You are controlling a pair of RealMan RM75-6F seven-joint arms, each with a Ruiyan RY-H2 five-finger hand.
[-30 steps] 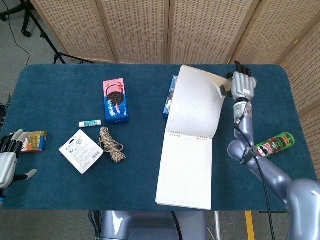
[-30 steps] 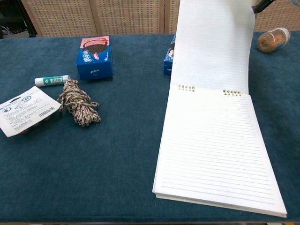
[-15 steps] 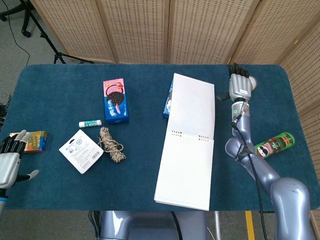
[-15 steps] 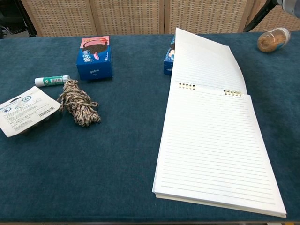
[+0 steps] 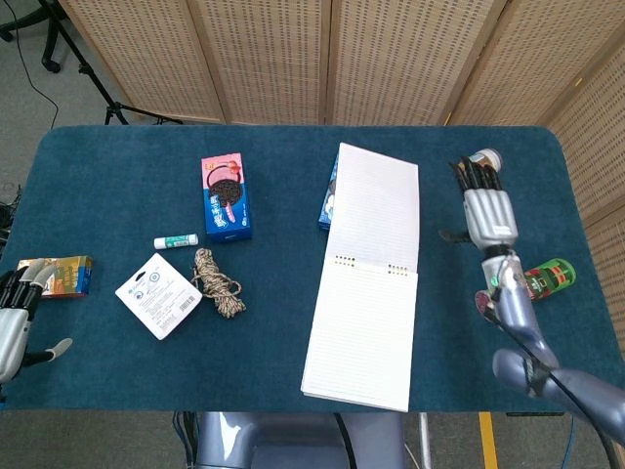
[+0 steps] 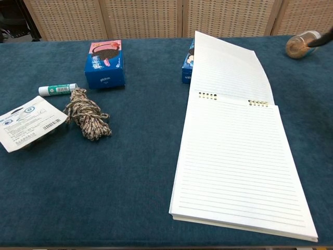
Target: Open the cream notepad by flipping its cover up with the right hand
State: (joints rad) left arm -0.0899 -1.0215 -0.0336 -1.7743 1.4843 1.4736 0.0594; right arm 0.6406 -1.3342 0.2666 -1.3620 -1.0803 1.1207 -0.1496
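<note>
Now the right hand (image 5: 485,210) has drawn back toward the robot from the far edge, fingers apart and holding nothing, well clear of the cream notepad (image 5: 364,278). The notepad lies open on the blue table (image 5: 117,166), its flipped cover (image 6: 229,67) resting partly on a blue box (image 6: 187,65), unchanged since half a second ago. The left hand (image 5: 12,318) hovers at the near left edge, released. Around: one Oreo box (image 5: 227,195), one glue stick (image 5: 176,241), one rope bundle (image 5: 218,281), one white packet (image 5: 158,294), one Pringles can (image 5: 545,280), one small jar (image 6: 301,45), one snack box (image 5: 61,276).
</note>
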